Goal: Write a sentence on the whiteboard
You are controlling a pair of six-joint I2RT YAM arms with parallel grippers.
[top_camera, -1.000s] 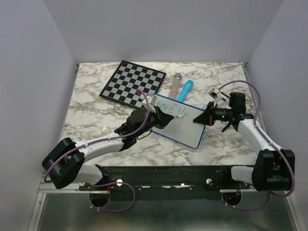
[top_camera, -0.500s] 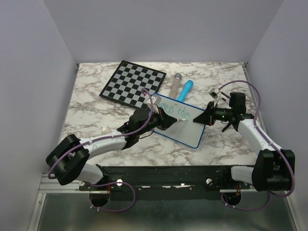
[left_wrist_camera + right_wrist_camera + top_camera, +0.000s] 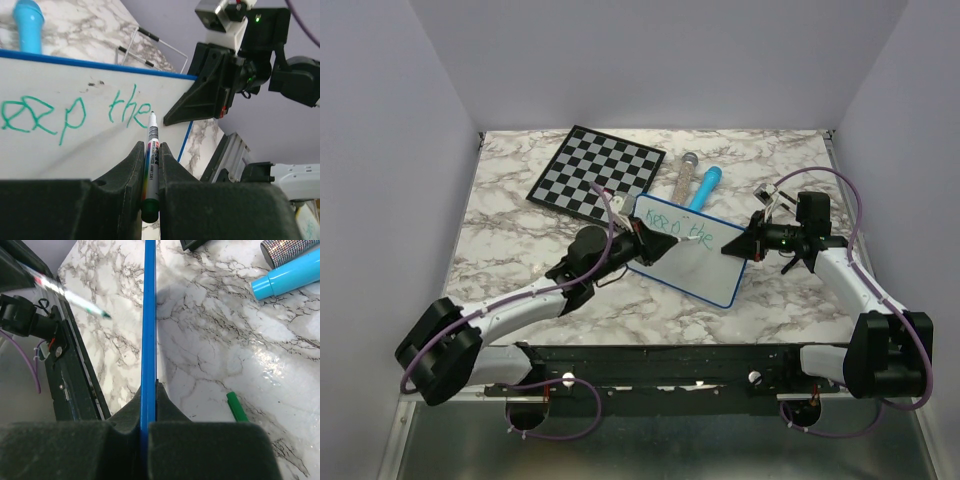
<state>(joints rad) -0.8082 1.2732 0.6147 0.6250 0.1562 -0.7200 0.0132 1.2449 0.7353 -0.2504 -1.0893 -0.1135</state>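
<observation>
Green marker letters, the start of the sentence (image 3: 75, 112), read "Keep the" along the upper part of the whiteboard (image 3: 50, 150) in the left wrist view. In the top view the whiteboard (image 3: 695, 270) lies at the centre of the marbled desk (image 3: 520, 230), just below and right of the chessboard (image 3: 598, 172).

The left gripper (image 3: 151, 150) is clamped on a marker (image 3: 152, 160). The marker's tip points at the board just to the right of the last "e". Whether it touches the white surface cannot be told.

The right gripper (image 3: 148, 385) is closed on the board's blue rim (image 3: 148, 315), pinching it at the corner towards the right of the top view to steady it. From that wrist the board is seen edge-on, so its tilt is hard to judge. A green cap (image 3: 236, 406) lies on the marble to the right of that frame.

The writing step looks to be in hand, with two words done and the rest to come. Little white remains between "the" and the clamped corner. The next move probably calls for lifting the marker and drawing it back from the board. Any further stroke should press lightly enough that the held board does not slip.
</observation>
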